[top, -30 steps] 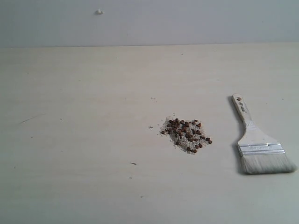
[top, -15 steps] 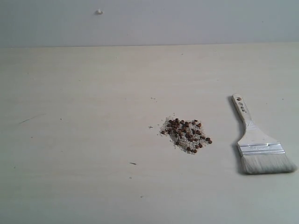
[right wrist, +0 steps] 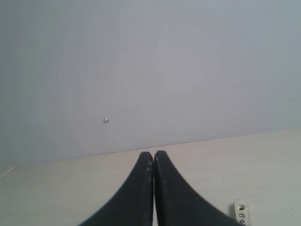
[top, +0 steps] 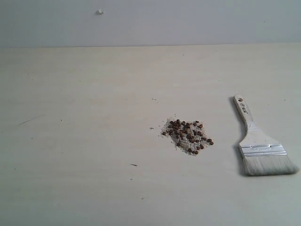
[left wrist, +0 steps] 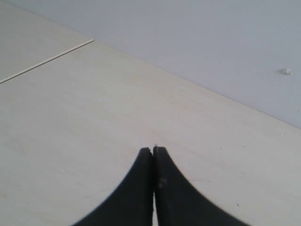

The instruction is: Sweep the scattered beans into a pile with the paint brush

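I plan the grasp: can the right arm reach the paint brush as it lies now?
Probably yes. The paint brush lies on the table, apart from the beans, with nothing on it. The right gripper is shut and must open first.

Lab-like setup, pale tabletop (top: 70,94), blank wall (top: 188,23)

The left tool (left wrist: 153,149) has its 2 black fingers (left wrist: 136,188) pressed flat together, tips meeting in a narrow point, with only a hairline seam between them. The right tool (right wrist: 154,153) is closed the same way, its 2 black fingers (right wrist: 176,197) touching along their whole inner edge.
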